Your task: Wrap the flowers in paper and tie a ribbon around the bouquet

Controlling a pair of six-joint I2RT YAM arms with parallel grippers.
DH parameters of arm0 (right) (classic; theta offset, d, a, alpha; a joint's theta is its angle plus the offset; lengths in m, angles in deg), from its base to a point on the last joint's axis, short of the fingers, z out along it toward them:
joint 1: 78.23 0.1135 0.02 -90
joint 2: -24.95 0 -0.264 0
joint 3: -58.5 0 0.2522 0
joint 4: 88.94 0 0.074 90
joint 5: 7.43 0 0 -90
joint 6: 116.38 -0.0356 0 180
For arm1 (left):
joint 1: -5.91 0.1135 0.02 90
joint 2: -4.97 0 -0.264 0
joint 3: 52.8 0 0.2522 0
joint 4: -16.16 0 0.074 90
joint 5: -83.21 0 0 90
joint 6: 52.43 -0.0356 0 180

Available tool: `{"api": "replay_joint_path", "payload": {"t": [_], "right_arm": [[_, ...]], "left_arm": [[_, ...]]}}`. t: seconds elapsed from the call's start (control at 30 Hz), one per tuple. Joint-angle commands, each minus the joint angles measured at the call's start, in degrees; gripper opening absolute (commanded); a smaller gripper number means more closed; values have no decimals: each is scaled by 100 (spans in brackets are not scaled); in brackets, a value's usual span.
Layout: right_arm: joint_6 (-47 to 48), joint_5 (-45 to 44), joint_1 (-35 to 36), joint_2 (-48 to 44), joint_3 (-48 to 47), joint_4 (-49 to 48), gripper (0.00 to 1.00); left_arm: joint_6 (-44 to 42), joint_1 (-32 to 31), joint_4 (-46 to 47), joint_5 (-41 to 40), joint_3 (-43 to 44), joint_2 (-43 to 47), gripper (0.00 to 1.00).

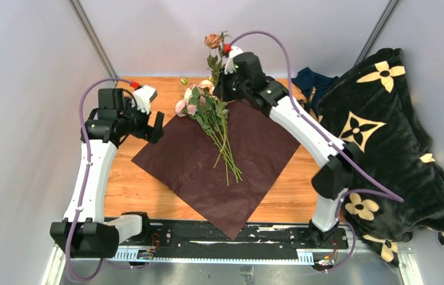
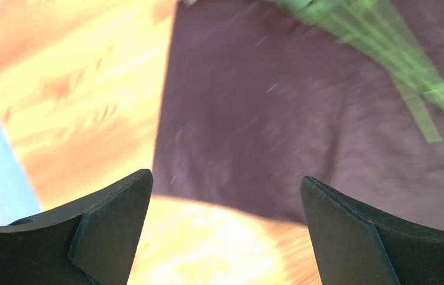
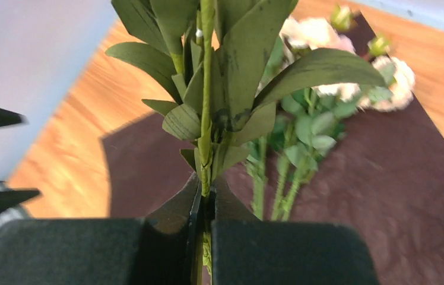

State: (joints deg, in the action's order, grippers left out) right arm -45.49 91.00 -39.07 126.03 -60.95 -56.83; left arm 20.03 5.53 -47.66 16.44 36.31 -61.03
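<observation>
Burgundy paper (image 1: 208,184) lies as a diamond on the wooden worktop (image 1: 130,184). Most of the flowers (image 1: 205,110) rest across its far half, with their stems (image 1: 230,160) pointing toward the middle of the sheet. The right end effector (image 1: 229,64) is raised above the far corner, clenched low on one leafy rose stem (image 3: 206,136). That stem's faded bloom (image 1: 212,40) stands upright, well above the bunch. The left end effector (image 2: 225,237) hangs released, jaws wide, over the sheet's left corner, and we see it touching nothing.

Our first worry is the pinch on that thin stem. It is held at a single point with all the leaves and the bloom above, so we judge it could swivel or slip during a tilt, or bruise under the pads. Lowered carelessly, its leaves could snag the bunch and drag it askew. Let go from this height, it could fall beyond the far corner, off the sheet.

The sheet looks light. We expect a push at its left corner would slide it, flowers and all, rather than fold it.

No view shows us the ribbon, so we cannot say where it lies. The black blanket (image 1: 386,148) heaped just beside the right arm could catch that arm's elbow.
</observation>
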Motion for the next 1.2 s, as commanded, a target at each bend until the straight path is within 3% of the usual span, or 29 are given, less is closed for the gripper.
{"api": "replay_joint_path", "payload": {"t": [0.0,0.23,0.33,0.4,0.5,0.67,0.7,0.77,0.9,1.03,1.17], "right_arm": [[888,-764,-29,1235,-1018,2743,0],[694,-1247,-43,2762,-2244,2900,0],[507,-1436,-99,3290,-2488,2679,3],[391,-1565,-147,3525,-2653,2615,13],[223,-1627,-233,3646,-2674,2530,36],[329,-1362,-282,3383,-2597,2683,56],[451,-1309,-280,3244,-2566,2774,74],[744,-1126,-278,2899,-2449,3045,83],[1178,-341,-286,1620,-1131,3288,83],[1340,1036,-260,-152,1415,2085,81],[482,1468,-286,-1415,3503,957,80]], "left_arm": [[-714,654,-93,-1819,-883,-263,100],[-1271,1073,335,-2597,-2091,-396,97],[-1571,1071,221,-2318,-2322,-437,94],[-1805,1028,-164,-1751,-2281,-435,91],[-2105,615,-721,-900,-2135,-299,84],[-2399,-1176,-881,-332,-1963,296,83],[-2454,-1513,-898,-304,-1904,403,83],[-2648,-2123,-1054,-162,-1691,578,82],[-3017,-2754,-1635,71,-1359,780,81],[-3424,-3306,-1832,-586,-1661,1071,79],[-5160,-4078,-1789,-96,-2236,1416,81]]}}
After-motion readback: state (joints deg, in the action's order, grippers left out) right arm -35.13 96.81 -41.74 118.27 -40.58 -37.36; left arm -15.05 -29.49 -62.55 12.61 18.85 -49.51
